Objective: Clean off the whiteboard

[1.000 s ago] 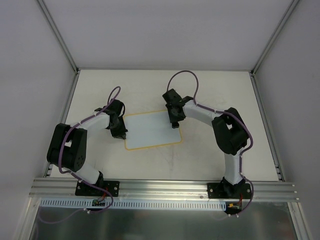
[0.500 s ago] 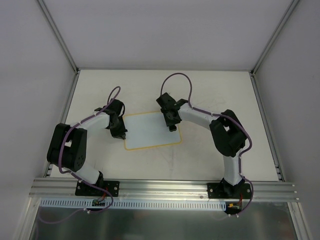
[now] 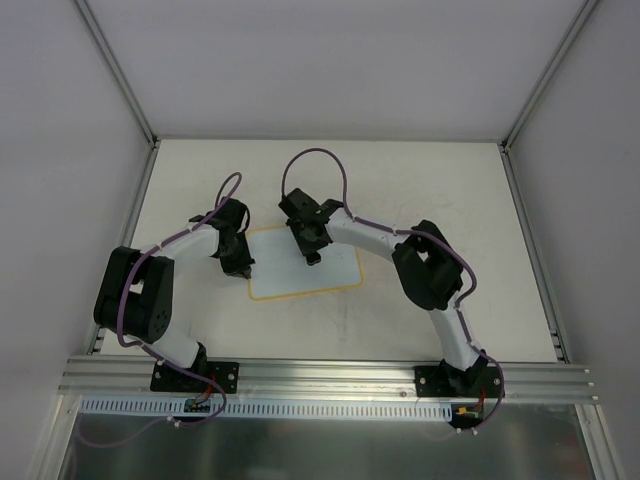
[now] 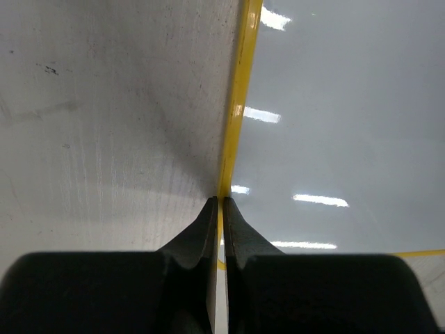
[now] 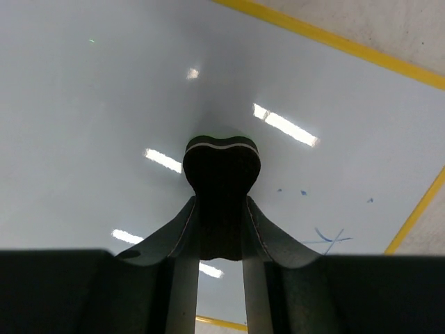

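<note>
Whiteboard (image 3: 292, 276) flat on scuffed pale table (image 3: 450, 180), plain grey walls (image 3: 320, 60) around

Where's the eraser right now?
In the top view the eraser is clamped in the right pincer over the middle of the whiteboard, right of the left pincer at its left edge.

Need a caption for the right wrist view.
Right jaws clamp a black eraser against the whiteboard; faint blue marks nearby.
</note>
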Motion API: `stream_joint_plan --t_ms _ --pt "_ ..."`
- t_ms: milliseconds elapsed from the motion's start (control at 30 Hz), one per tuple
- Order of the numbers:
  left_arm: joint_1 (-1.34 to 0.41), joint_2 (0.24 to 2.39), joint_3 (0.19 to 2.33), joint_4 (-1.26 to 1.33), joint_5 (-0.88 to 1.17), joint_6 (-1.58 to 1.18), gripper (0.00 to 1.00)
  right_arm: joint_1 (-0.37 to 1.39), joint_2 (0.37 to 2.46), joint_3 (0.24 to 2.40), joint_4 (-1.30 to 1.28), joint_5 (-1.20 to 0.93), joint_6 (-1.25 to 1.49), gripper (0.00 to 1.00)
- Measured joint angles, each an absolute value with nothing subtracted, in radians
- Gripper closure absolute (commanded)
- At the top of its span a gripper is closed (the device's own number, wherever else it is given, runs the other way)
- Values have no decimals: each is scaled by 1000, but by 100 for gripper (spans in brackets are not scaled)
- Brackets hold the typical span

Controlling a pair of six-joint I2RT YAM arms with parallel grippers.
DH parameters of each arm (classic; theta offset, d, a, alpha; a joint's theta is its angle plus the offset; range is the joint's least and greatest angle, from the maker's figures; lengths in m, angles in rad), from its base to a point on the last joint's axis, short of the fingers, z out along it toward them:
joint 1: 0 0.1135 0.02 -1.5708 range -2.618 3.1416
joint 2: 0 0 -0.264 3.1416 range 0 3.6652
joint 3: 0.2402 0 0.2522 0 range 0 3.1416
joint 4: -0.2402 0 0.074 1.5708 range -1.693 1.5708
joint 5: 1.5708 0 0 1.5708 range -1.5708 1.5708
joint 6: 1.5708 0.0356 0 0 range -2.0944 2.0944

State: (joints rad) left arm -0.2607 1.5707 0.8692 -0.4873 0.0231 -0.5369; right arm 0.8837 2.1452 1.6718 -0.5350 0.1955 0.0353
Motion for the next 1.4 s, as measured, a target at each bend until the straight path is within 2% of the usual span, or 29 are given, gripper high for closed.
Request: stream_joint_plan --t_ms 200,433,667,867,1167,1400 --pt "-261 1571 869 -486 22 -535 100 863 2164 1688 -538 191 37 100" --pt "-261 1571 869 -482 23 -536 100 748 2073 1548 -502 198 76 100" --pt "-262 1571 869 -473 28 -537 100 647 2038 1502 -520 208 98 100" --pt "-261 1571 869 -481 26 -537 100 690 2003 1446 -479 212 84 100" --pt "-260 1571 873 -497 17 -537 100 882 2009 1443 -421 162 73 100" --pt "-260 1571 873 -497 17 -537 100 852 1959 1343 -300 112 117 100"
